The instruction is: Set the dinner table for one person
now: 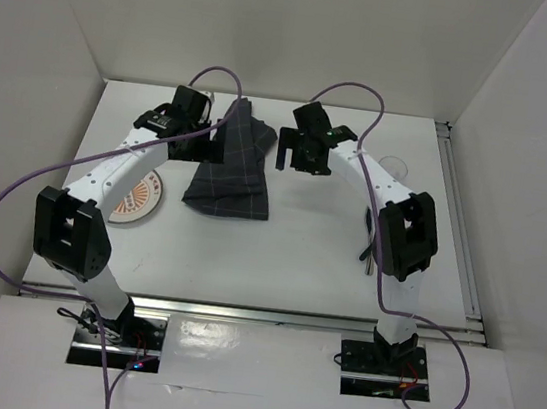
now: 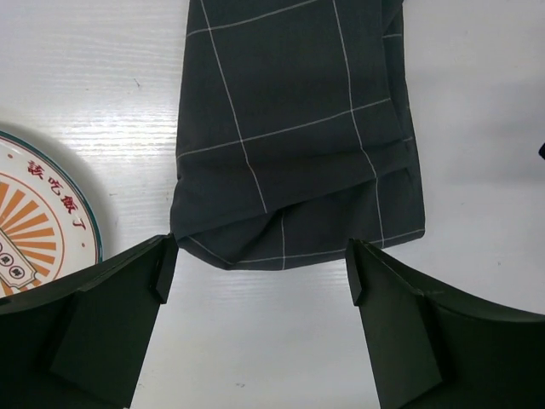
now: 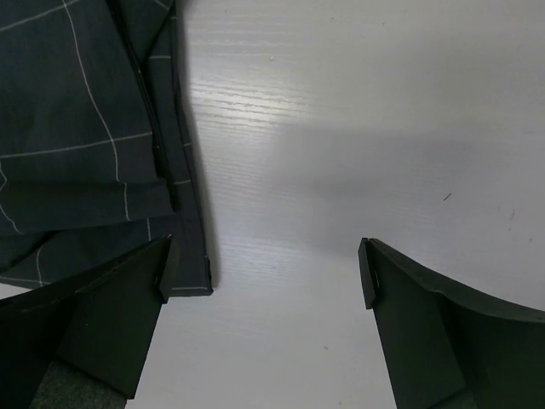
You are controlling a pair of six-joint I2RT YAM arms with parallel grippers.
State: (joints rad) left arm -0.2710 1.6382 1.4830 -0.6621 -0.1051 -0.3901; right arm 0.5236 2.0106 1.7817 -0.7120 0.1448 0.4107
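Observation:
The dinner table [image 1: 297, 258] is a plain white tabletop. A dark grey checked cloth [image 1: 231, 164] lies bunched on it at the back middle. My left gripper [image 1: 208, 132] hovers at the cloth's left side. In the left wrist view it [image 2: 260, 268] is open and empty, with a folded end of the cloth [image 2: 294, 136] just beyond its fingertips. My right gripper [image 1: 295, 154] hangs right of the cloth. It [image 3: 264, 273] is open over bare table [image 3: 341, 128], with the cloth's corner [image 3: 102, 170] beside its left finger.
A plate [image 1: 138, 199] with an orange sunburst and red characters lies at the left, partly under my left arm, and shows in the left wrist view [image 2: 38, 221]. A dark thin utensil [image 1: 369, 255] lies by my right arm. White walls close in three sides.

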